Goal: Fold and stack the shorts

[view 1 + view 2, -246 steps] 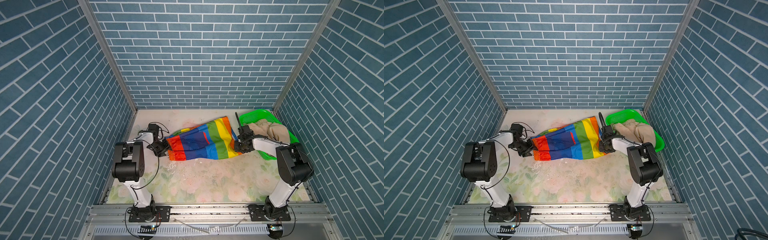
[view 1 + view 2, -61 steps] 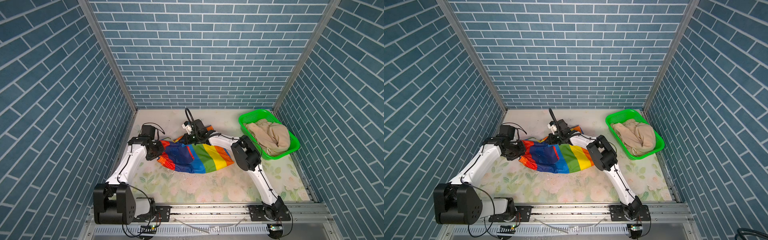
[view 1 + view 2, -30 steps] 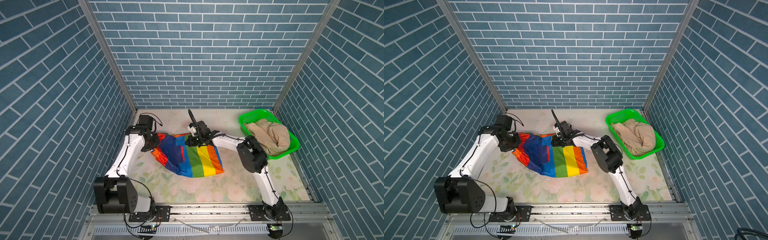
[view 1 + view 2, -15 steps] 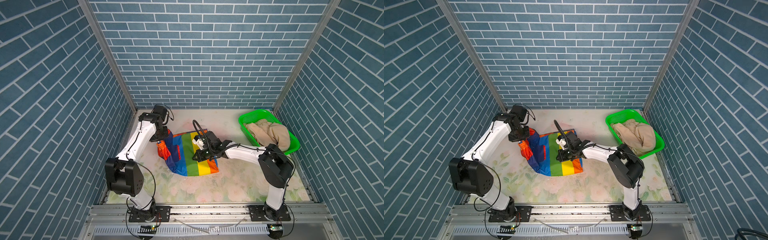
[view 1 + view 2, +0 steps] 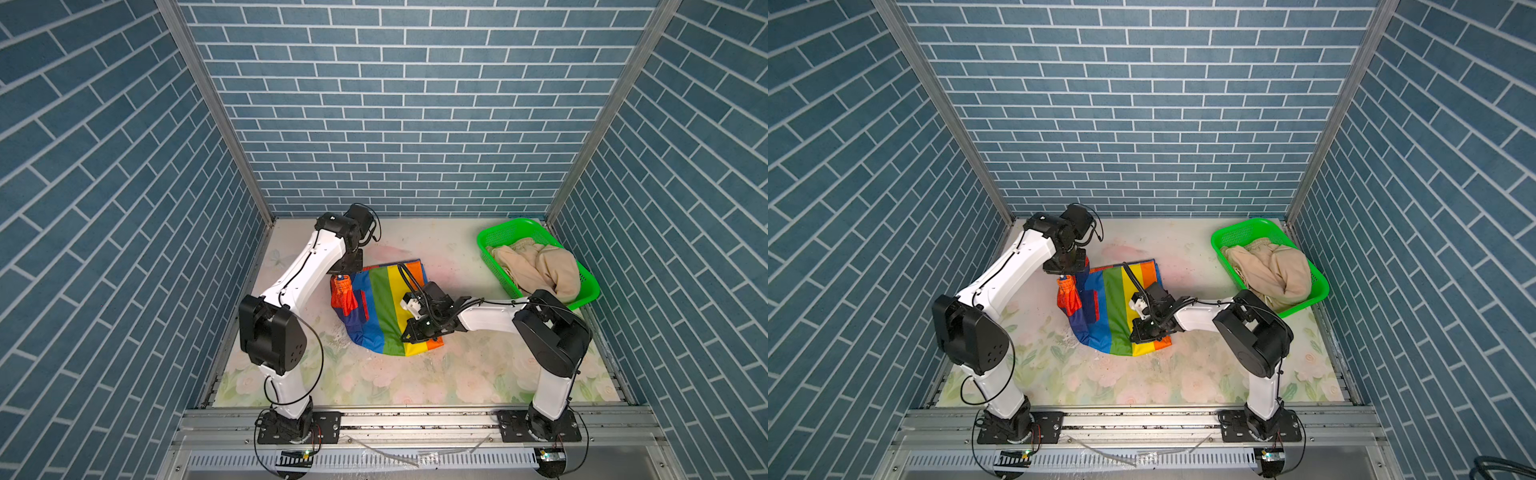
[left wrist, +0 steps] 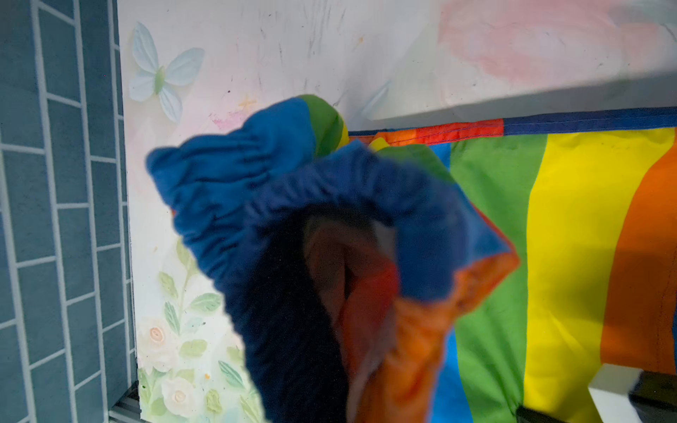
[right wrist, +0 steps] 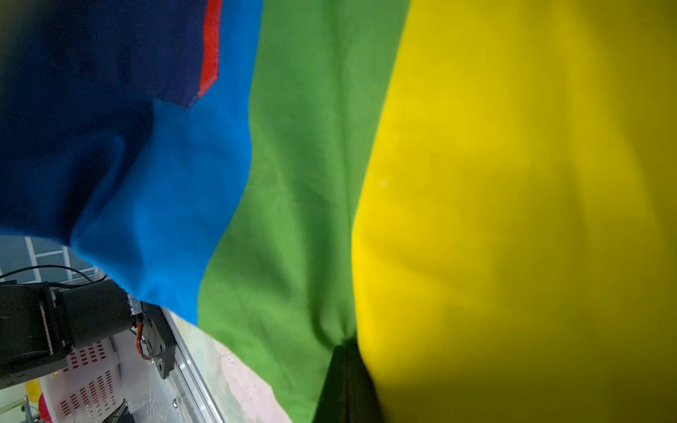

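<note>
beneath left tool (image 5: 342, 277), rainbow shorts (image 5: 380, 307) bunched, right tool (image 5: 406, 336) pinching yellow stripe

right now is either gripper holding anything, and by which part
Both hold the rainbow shorts: left gripper on the bunched blue waistband, right gripper pinching the fabric where green meets yellow.

Left arm (image 5: 309, 268) and right arm (image 5: 486, 319) share one build: smooth white link shells between blocky black joint housings; the left elbow housing (image 5: 272, 332) shows a cluster of small holes; black cables (image 5: 405, 276) run loose along both arms; each stands on a black base plate (image 5: 328, 428) dotted with screws; a small white block (image 5: 409, 301) sits on the right wrist; the right pincer (image 7: 346, 351) is a narrow black wedge.
</note>
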Action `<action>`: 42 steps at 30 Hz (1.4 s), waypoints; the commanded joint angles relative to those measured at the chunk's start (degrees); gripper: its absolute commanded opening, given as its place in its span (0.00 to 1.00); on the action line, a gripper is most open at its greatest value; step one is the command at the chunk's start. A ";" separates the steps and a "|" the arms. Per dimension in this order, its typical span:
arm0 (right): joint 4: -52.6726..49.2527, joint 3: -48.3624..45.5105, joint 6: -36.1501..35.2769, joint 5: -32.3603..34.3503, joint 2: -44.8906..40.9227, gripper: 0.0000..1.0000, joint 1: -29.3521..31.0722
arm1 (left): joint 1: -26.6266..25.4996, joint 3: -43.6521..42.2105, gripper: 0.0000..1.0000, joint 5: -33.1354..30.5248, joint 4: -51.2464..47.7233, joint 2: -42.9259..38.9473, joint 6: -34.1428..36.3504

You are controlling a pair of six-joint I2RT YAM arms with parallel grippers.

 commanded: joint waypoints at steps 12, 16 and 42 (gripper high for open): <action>5.65 -16.03 8.94 -1.27 -10.95 0.00 -3.89 | -10.18 2.51 0.11 -4.85 -2.83 10.12 -3.02; 7.51 -21.52 10.71 -0.97 -15.96 0.00 -3.90 | -10.58 2.52 0.11 -4.93 -2.54 11.49 -2.97; 7.67 -27.07 11.79 3.27 -28.51 0.00 -13.54 | -13.25 10.90 0.11 -5.47 -6.32 14.40 -3.97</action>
